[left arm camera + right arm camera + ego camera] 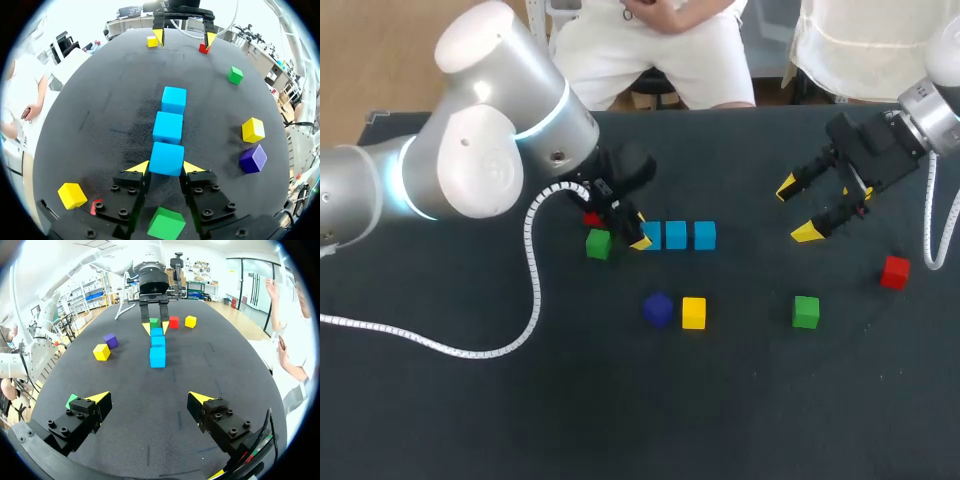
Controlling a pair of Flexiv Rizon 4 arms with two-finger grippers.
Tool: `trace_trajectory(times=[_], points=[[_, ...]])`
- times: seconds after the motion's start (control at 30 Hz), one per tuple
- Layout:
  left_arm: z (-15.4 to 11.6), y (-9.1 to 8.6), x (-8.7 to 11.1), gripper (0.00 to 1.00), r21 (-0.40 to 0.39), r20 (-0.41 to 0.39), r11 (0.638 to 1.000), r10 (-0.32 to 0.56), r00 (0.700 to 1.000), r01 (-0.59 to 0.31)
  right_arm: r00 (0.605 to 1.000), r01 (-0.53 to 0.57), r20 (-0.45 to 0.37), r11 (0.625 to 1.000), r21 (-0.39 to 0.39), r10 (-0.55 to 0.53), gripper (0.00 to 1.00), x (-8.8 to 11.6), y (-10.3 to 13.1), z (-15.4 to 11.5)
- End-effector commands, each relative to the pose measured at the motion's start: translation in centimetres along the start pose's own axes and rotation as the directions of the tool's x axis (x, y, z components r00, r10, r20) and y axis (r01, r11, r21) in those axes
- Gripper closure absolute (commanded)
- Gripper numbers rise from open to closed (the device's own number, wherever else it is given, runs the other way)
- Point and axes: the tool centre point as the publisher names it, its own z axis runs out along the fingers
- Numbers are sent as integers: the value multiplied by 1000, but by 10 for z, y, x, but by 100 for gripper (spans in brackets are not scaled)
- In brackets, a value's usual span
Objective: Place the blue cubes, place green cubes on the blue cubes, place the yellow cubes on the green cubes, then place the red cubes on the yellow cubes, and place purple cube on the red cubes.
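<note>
3 blue cubes [676, 236] lie in a row. L gripper [166, 167] pinches the end cube [166, 159] btwn both tips; green cube [166, 223] sits under the gripper. R gripper [797, 210] hangs open w/ nothing in it, well apart from the row.

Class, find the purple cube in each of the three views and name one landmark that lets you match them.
Head view: purple cube just left of a yellow cube.
Left wrist view: purple cube beside that yellow cube.
Right wrist view: purple cube just beyond that yellow cube.
Shared landmark: that yellow cube.
</note>
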Motion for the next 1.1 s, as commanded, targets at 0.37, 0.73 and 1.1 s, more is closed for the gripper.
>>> trace_trajectory(times=[0.37,0.73,1.1], points=[[4,4,-4,100,13,11,1000,16,1000,-16,1000,1,1,1000,1,-1,0,0,0,0],[5,3,-4,100,19,9,1000,16,1000,-17,1000,1,1,1000,1,-1,0,0,0,0],[5,7,-7,100,17,2,999,28,1000,-28,1000,1,1,1000,1,-1,0,0,0,0]])
